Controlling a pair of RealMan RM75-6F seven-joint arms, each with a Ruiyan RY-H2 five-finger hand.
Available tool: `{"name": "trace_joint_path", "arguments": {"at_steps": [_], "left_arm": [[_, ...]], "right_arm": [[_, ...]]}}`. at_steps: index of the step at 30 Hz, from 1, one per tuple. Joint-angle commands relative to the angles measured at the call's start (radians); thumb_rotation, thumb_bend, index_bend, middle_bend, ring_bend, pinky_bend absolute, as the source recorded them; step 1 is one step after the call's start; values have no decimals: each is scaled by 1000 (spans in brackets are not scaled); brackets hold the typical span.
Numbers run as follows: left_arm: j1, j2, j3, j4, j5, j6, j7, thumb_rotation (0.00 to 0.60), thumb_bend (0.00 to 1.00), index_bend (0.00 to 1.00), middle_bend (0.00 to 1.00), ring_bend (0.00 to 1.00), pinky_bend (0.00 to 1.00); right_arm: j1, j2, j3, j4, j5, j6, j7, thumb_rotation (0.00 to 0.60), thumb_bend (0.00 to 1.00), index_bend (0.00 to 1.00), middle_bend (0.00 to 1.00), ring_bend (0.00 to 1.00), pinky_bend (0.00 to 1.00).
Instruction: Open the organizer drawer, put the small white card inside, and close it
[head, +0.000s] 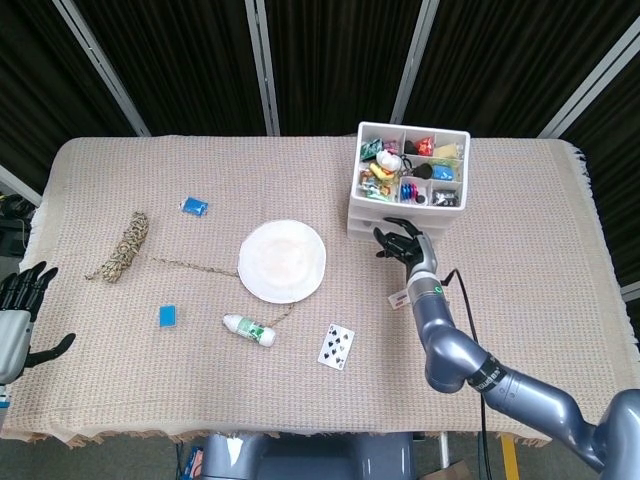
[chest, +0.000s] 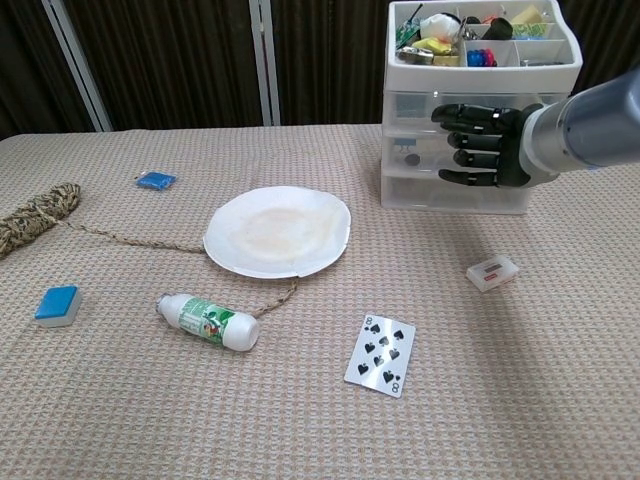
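The white plastic organizer, a stack of translucent drawers with an open compartment tray of small colourful items on top, stands at the far right of the beige woven tablecloth; its drawers look closed in the chest view. The right hand, black-fingered on a grey arm, is raised in front of the organizer's drawer fronts with its fingers stretched out sideways and slightly apart, holding nothing; whether the fingertips touch the drawer front cannot be told. In the head view the same right hand sits just at the near face of the organizer.

The small white card, a little flat rectangle with a red mark, lies on the cloth near the organizer, below the right arm and apart from the hand; in the head view the card shows just beside the forearm.

The left hand rests at the table's left edge, fingers apart, empty.

Elsewhere on the cloth: a round white paper plate; a coil of brown rope whose loose end trails under the plate; a small white bottle with a green label lying on its side; a playing card showing spades; a small blue packet; a blue rectangular block.
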Motion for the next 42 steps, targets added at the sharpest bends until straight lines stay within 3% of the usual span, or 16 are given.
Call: {"name": "trace_joint_path", "arguments": {"at_steps": [1, 20, 27, 32, 42], "left_arm": [[0, 0, 0, 0, 0, 0, 0, 600, 257, 12, 0, 0, 0], [1, -2, 1, 0, 2, 3, 6, 600, 257, 13, 0, 0, 0], [0, -2, 1, 0, 4, 4, 5, 600, 253, 12, 0, 0, 0], [1, -2, 1, 0, 7, 8, 5, 600, 258, 12, 0, 0, 0], [5, -8, 1, 5, 13, 21, 17, 600, 256, 12, 0, 0, 0]], "right_arm": [[-15, 4, -7, -25, -12, 4, 4, 600, 226, 396, 766, 759, 531], [-88, 42, -27, -148, -54, 35, 24, 600, 226, 388, 762, 756, 531], [-108, 55, -68, -206, -54, 70, -3, 600, 226, 244, 743, 730, 531], [-136, 77, -91, -273, -64, 78, -8, 600, 225, 204, 738, 723, 531], [-214, 165, -169, -510, -291, 213, -68, 600, 227, 197, 727, 717, 531]]}}
